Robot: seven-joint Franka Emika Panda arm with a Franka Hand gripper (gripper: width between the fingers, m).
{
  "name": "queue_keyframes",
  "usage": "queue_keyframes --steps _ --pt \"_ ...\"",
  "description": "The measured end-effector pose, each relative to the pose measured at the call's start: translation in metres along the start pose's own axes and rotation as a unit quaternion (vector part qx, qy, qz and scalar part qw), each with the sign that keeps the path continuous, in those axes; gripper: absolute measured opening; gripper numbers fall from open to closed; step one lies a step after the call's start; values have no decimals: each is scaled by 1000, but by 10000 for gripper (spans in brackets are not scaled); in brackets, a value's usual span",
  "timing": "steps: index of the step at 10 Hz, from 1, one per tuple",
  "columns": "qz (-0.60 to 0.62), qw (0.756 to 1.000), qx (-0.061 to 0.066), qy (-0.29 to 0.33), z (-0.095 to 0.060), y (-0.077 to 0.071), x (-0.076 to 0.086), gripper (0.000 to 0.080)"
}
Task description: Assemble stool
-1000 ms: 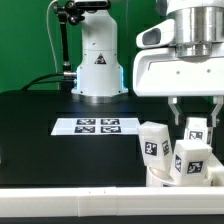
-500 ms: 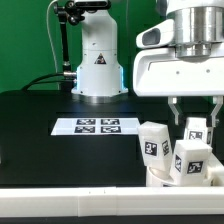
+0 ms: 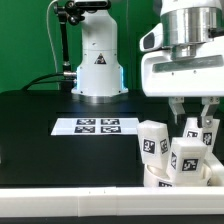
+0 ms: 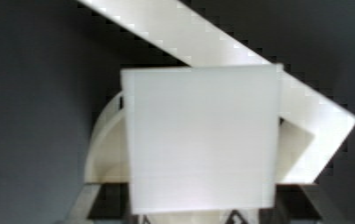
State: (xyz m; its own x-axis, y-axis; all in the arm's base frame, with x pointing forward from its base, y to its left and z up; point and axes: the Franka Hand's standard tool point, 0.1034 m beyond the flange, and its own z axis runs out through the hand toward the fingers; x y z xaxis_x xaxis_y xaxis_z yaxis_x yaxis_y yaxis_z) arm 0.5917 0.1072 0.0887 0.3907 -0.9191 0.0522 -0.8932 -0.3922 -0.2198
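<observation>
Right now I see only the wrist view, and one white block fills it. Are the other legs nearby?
Observer: Yes. Two more tagged legs stand close. The left leg is toward the exterior view's left. The near leg is in front of the rear leg, which sits between the fingers of the gripper.
Operator: What are they standing on?
Observer: All three appear to stand on the white seat, near the table's front edge.
Operator: Where is the marker board?
Observer: The marker board lies flat on the black table, off to the exterior view's left of the legs.
</observation>
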Motion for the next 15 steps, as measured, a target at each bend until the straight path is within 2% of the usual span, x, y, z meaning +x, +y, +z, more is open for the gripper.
queue_keyframes --steps 4,9,10,11,13,14,15 --pt "175 985 4 -5 0 1 2 333" --pt "302 953 4 -6 0 0 1 333" --pt "344 939 14 -6 -1 -1 3 333" --pt "405 913 43 -1 -1 -1 6 333" --pt "468 880 86 7 -1 1 10 334" --pt "502 859 102 8 0 1 11 334" --pt "525 844 112 8 0 2 13 334"
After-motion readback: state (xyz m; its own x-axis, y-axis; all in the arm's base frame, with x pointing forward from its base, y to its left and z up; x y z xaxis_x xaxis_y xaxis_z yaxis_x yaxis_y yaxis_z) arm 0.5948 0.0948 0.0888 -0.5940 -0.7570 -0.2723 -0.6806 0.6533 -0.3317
